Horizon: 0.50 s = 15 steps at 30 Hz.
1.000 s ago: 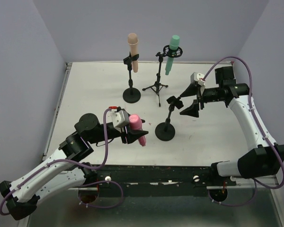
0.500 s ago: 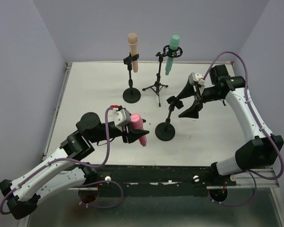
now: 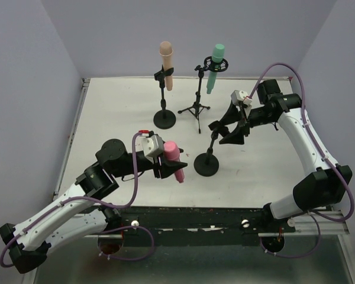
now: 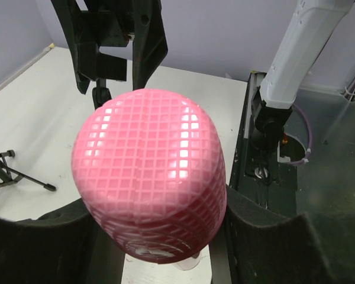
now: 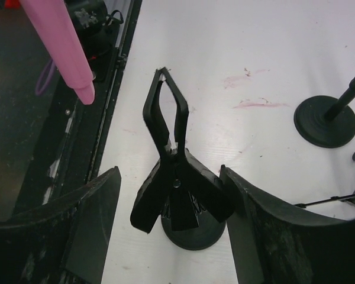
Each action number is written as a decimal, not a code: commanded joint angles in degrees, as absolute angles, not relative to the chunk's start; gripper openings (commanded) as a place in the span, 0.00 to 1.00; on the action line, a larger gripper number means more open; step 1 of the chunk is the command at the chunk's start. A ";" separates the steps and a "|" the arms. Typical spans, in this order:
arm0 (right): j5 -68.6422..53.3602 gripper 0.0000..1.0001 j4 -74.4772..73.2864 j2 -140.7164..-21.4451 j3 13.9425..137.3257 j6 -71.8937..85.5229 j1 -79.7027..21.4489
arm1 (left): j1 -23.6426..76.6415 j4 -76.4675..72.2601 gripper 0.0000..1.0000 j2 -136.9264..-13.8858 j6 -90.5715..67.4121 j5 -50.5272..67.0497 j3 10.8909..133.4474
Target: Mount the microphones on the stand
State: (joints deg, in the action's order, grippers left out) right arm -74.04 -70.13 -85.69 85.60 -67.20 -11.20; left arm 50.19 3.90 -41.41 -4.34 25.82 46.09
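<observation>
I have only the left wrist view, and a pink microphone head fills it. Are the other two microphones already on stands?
Observer: Yes: the beige-peach microphone sits on the round-base stand, the mint green microphone on the tripod stand.
Operator: Is any holder free?
Observer: One: the clip on the near stand is empty, between the open fingers of the right gripper.
Operator: Am I lined up with it?
Observer: Not yet: the pink microphone, in the left gripper, hangs left of that clip, apart.

Surfaces you see
Your pink microphone (image 4: 149, 177) is glossy, gridded plastic; the clip (image 5: 171, 189) is matt black; the table (image 5: 225, 47) smooth, matt.
</observation>
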 commanded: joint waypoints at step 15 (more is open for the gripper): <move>-73.65 0.27 -65.48 -81.04 81.74 -64.43 -11.51 | 49.57 19.06 0.00 -56.41 11.59 23.30 71.79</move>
